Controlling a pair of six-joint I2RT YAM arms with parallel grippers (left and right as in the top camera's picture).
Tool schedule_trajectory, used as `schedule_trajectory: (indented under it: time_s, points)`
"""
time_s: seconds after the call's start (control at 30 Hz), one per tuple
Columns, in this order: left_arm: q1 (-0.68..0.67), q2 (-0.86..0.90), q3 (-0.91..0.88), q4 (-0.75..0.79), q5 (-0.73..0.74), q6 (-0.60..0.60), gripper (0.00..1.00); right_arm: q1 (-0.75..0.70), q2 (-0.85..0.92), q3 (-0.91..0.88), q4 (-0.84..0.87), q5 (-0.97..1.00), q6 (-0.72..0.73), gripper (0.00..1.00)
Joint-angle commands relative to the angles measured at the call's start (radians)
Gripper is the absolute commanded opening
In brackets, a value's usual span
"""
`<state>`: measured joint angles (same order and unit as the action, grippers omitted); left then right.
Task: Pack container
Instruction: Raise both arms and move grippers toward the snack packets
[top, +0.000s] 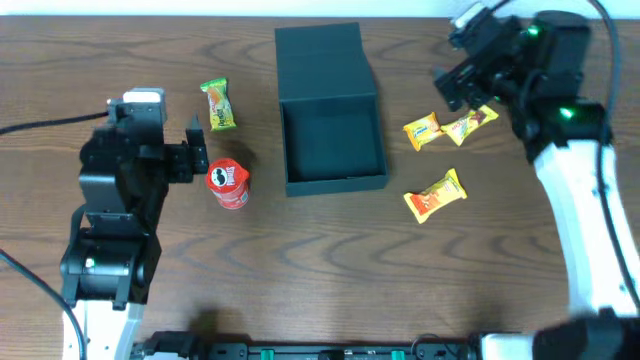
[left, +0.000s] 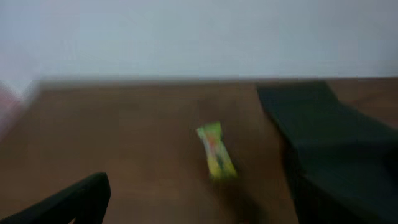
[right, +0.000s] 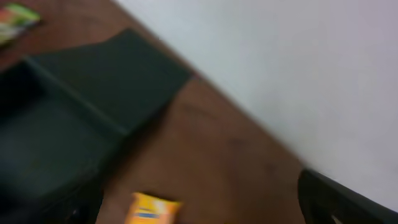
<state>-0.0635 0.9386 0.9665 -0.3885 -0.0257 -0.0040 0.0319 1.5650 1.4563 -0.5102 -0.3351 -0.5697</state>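
The container (top: 335, 165) is a dark teal square box at the table's middle, empty inside, with its flap lid (top: 322, 60) lying open behind it. A green snack packet (top: 218, 104) and a red crisp can (top: 228, 184) lie to its left. Three yellow-orange packets (top: 422, 131) (top: 468, 124) (top: 436, 195) lie to its right. My left gripper (top: 199, 150) is open and empty, just above-left of the can. My right gripper (top: 458, 90) is open and empty, above the upper two yellow packets. The left wrist view, blurred, shows the green packet (left: 216, 151) and the container (left: 339, 149). The right wrist view shows the container (right: 56, 149) and a yellow packet (right: 152, 210).
A white wall runs along the table's far edge (left: 199, 78). One dark finger shows at the lower left of the left wrist view (left: 78, 200) and one at the lower right of the right wrist view (right: 339, 199). A black cable (top: 45, 122) crosses the table's left side.
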Motion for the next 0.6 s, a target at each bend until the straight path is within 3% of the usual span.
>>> schedule_trajectory:
  time_s: [0.0,0.03,0.13,0.27,0.37,0.57]
  points:
    - [-0.003,0.027,0.02,-0.046,0.008,-0.272,0.95,-0.004,0.035,0.021,-0.01,-0.101,0.218,0.99]
    - [-0.003,0.044,0.033,-0.068,0.006,-0.316,0.96,-0.004,0.043,0.021,-0.021,-0.026,0.362,0.99]
    - [-0.002,0.117,0.11,-0.144,-0.007,-0.38,0.96,-0.004,0.043,0.021,-0.031,0.181,0.577,0.99]
    - [-0.002,0.289,0.298,-0.335,-0.007,-0.357,0.95,-0.004,0.043,0.021,-0.038,0.26,0.568,0.99]
    - [-0.002,0.446,0.467,-0.493,-0.006,-0.348,0.95,-0.004,0.043,0.021,-0.07,0.211,0.566,0.99]
    - [-0.002,0.544,0.534,-0.578,0.12,-0.347,0.95,-0.004,0.043,0.021,-0.161,0.144,0.623,0.99]
